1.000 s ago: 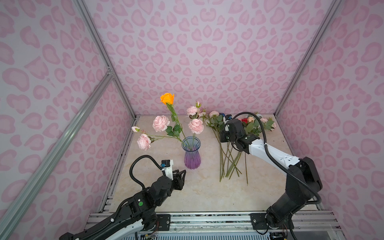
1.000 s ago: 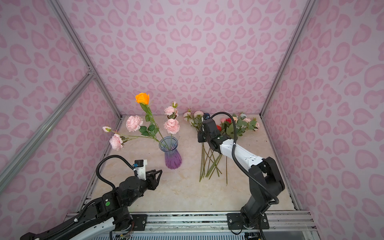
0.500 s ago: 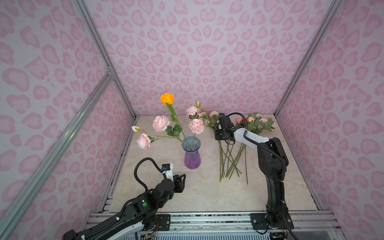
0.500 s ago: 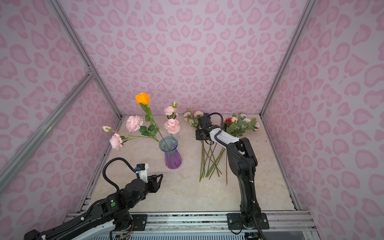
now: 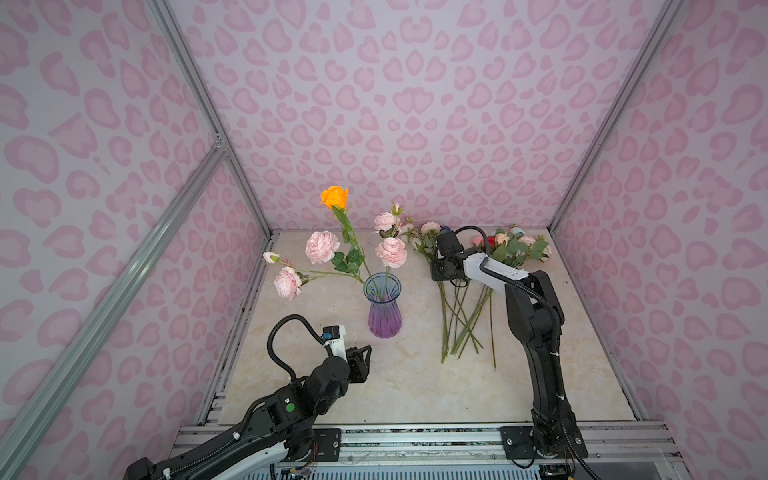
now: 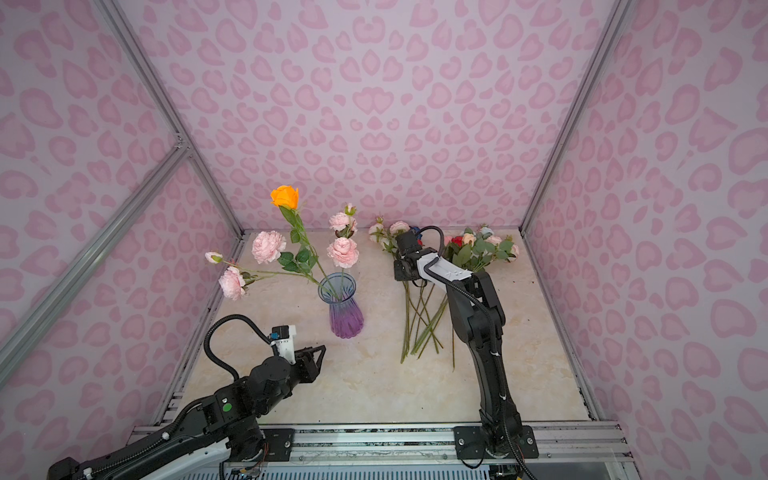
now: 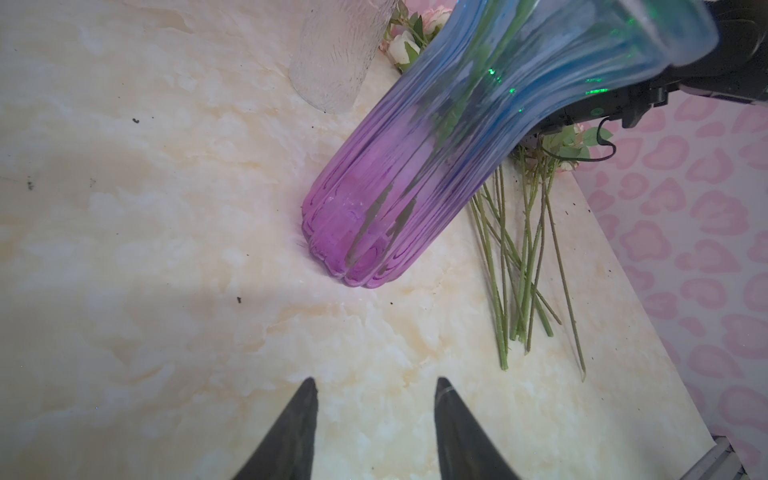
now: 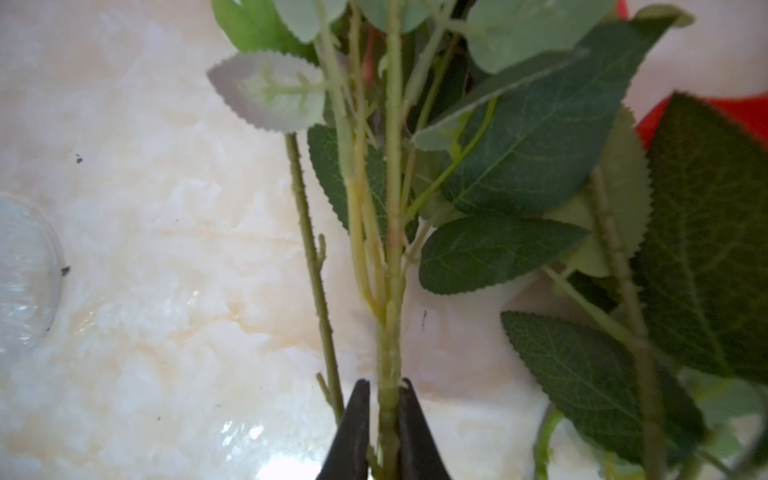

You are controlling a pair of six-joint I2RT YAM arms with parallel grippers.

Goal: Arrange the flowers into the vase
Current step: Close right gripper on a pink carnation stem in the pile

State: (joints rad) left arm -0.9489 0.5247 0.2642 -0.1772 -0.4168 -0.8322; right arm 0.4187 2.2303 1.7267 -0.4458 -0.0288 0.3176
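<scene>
Right wrist view: the right gripper has just pinched shut on one green stem among the flowers lying on the table, so a lift looks next. Bare tabletop separates them from the vase, which already holds several blooms; the back wall stands close. The left gripper hangs half-open, empty.

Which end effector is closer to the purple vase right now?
Left. The left end effector is open just in front of the vase, not touching it. The right end effector is farther off to the vase's right, shut on a flower stem.
</scene>
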